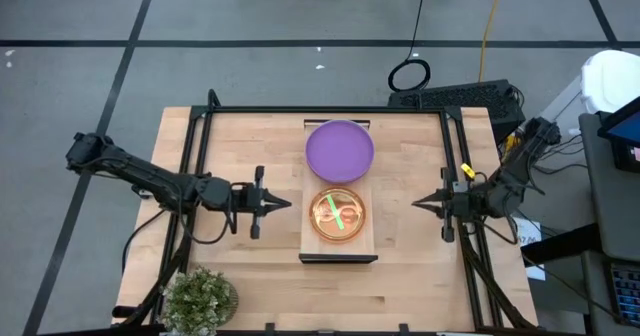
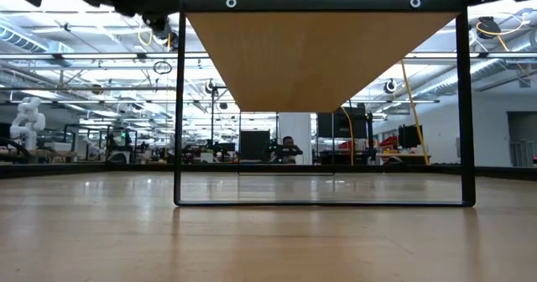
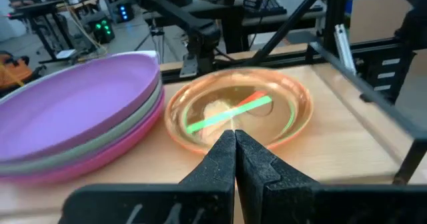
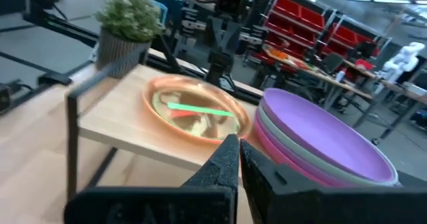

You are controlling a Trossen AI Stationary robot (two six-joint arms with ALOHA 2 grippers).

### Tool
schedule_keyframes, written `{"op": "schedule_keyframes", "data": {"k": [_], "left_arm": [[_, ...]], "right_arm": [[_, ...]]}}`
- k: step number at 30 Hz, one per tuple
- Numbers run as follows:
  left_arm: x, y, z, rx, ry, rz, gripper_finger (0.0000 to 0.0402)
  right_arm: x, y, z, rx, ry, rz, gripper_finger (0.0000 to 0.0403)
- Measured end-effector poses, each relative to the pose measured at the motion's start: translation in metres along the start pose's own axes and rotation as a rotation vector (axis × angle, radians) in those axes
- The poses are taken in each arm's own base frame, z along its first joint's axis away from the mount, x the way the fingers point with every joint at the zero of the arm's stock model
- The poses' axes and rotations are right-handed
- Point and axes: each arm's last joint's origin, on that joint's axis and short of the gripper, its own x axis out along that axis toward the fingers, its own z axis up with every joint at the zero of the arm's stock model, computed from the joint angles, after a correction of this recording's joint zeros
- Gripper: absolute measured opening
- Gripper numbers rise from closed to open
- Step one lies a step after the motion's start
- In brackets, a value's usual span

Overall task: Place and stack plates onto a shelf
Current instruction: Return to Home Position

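Note:
The shelf [image 1: 338,256] is a light-wood board raised on dark bars in the table's middle. On its far half sits a stack of large plates [image 1: 340,148], purple on top, teal and magenta below [image 3: 100,144]. On its near half rests a stack of small translucent plates [image 1: 338,214], orange on top [image 3: 240,111], with a green streak showing through. My left gripper [image 1: 288,204] hangs shut to the left of the shelf, pointing at the small plates [image 3: 235,139]. My right gripper [image 1: 416,202] hangs shut to the shelf's right [image 4: 239,144]. Neither touches anything.
A potted plant [image 1: 200,298] stands at the table's near left corner. A dark frame [image 1: 210,111] runs round the table's edges. In the low view the shelf's underside [image 2: 319,55] spans above bare tabletop between its dark legs [image 2: 178,106].

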Motion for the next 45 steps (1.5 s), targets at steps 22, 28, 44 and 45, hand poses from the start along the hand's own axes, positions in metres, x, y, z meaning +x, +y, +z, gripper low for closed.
{"op": "schedule_keyframes", "data": {"k": [22,28,44,45], "left_arm": [[-0.019,0.019,-0.055,-0.046,-0.068,-0.066,0.0001],[-0.032,0.024,-0.073,-0.077,-0.103,-0.077,0.0001],[-0.056,0.027,-0.084,-0.115,-0.194,-0.065,0.0001],[-0.056,0.027,-0.084,-0.115,-0.196,-0.068,0.0001]], "right_arm": [[0.023,0.002,-0.055,0.125,-0.079,0.153,0.0],[0.027,0.002,-0.068,0.166,-0.059,0.194,0.0],[0.035,-0.007,-0.088,0.195,-0.057,0.157,0.0],[0.035,-0.008,-0.088,0.197,-0.065,0.158,0.0]]}}
